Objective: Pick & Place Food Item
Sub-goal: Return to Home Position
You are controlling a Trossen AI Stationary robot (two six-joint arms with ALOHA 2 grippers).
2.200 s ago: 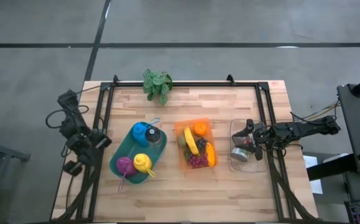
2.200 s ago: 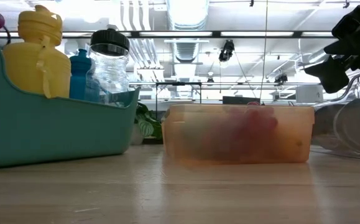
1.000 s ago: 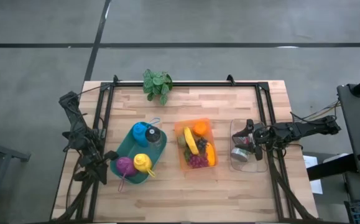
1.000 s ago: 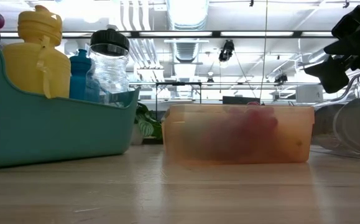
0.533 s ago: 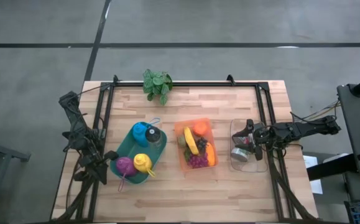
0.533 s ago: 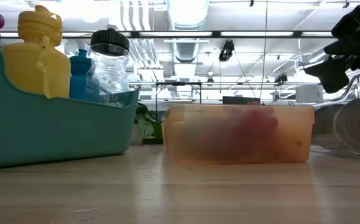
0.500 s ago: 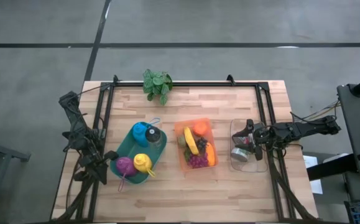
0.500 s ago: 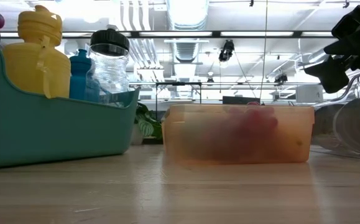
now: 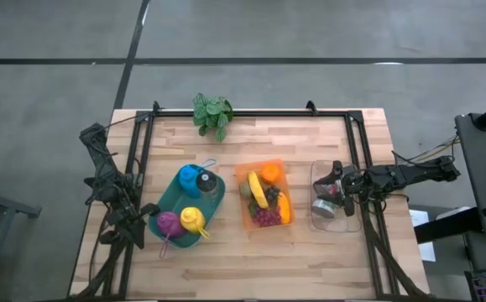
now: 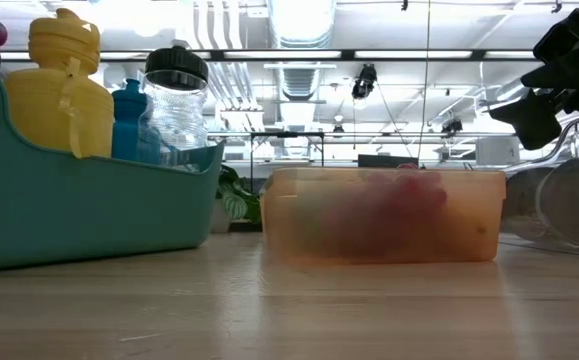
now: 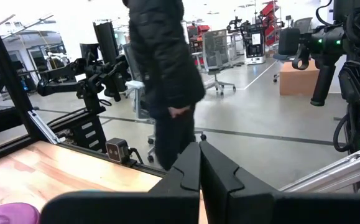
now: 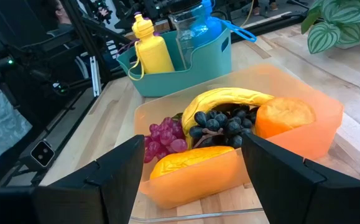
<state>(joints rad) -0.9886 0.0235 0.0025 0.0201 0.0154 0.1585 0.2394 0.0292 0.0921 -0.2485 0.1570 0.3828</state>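
Observation:
An orange bin [image 9: 264, 195] at the table's middle holds a banana [image 12: 229, 98], dark grapes [image 12: 223, 124], red grapes [image 12: 164, 137], an orange [image 12: 285, 115] and a yellow-orange fruit [image 12: 195, 158]. My right gripper [image 9: 337, 180] hangs open over a clear container [image 9: 335, 220] to the bin's right, fingers pointing toward the bin and touching nothing; in its wrist view the right gripper [image 12: 192, 155] frames the bin. My left gripper [image 9: 132, 226] is shut and empty beside the teal caddy [image 9: 160, 220], at the table's left; its shut fingers [image 11: 199, 168] point off the table.
The teal caddy [image 10: 79, 200] carries a yellow bottle [image 9: 192, 219], a blue bottle [image 9: 190, 177], a clear jar [image 9: 208, 183] and a purple bottle [image 9: 168, 223]. A grey item [image 9: 322, 207] lies in the clear container. A potted plant [image 9: 212, 113] stands at the far edge. A person [image 11: 164, 68] stands beyond the table.
Nothing has moved over the last second. Before that, my left arm swung its shut gripper toward the table's near edge, alongside the teal caddy.

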